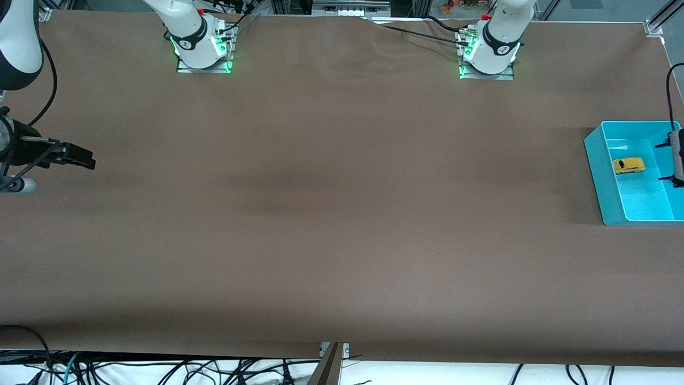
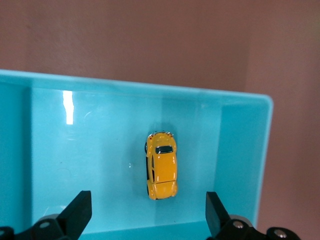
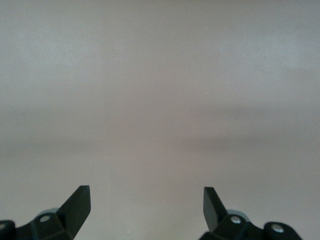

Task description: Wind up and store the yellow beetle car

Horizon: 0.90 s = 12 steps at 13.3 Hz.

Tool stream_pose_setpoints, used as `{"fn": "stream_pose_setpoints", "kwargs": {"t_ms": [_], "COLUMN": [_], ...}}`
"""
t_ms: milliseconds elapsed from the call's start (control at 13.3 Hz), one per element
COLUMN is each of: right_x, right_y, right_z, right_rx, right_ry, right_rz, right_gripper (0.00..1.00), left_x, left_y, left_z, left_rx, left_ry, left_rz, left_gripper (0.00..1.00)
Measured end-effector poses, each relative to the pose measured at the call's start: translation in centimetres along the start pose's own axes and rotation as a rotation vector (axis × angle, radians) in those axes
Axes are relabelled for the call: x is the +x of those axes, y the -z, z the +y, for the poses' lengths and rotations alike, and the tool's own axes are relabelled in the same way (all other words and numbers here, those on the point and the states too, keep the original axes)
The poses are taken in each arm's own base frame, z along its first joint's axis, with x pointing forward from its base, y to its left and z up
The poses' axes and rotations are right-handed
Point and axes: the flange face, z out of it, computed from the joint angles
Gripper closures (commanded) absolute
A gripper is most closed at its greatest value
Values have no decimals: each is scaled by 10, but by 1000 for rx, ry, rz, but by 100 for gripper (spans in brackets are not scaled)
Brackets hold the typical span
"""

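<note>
The yellow beetle car (image 1: 629, 165) rests on its wheels on the floor of a teal bin (image 1: 595, 160) at the left arm's end of the table, on the side toward the table's middle. My left gripper (image 1: 669, 162) hangs over the bin, open and empty. In the left wrist view the car (image 2: 161, 172) lies below and between the spread fingers of the left gripper (image 2: 147, 202), apart from both. My right gripper (image 1: 85, 158) is open and empty over bare table at the right arm's end, where that arm waits. The right wrist view shows only that gripper (image 3: 146, 197) and tabletop.
The bin's rim (image 2: 150, 86) and walls surround the car. The brown tabletop (image 1: 342, 214) spans the view. The arm bases (image 1: 203, 48) stand along the edge farthest from the front camera. Cables hang below the nearest edge.
</note>
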Motion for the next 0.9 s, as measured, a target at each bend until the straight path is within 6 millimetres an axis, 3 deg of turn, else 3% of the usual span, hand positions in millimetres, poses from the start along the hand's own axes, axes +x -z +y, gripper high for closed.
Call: {"fn": "stream_pose_setpoints", "kwargs": {"t_ms": [225, 601, 751, 901], "right_x": [0, -1, -1, -3], "right_y": [1, 4, 6, 10], "right_z": [1, 1, 1, 1], "right_rx": [0, 0, 0, 0], "right_ry": [-1, -3, -3, -3], "right_rz": [3, 8, 12, 19], "right_gripper": [0, 0, 0, 0], "left_x": [57, 197, 249, 280], "left_y": [72, 196, 223, 236], "left_z": [-7, -4, 3, 8], "left_rx": [-78, -78, -59, -41], "left_ry": [104, 348, 435, 491], "left_rz": [24, 19, 18, 20], "left_gripper": [0, 0, 0, 0]}}
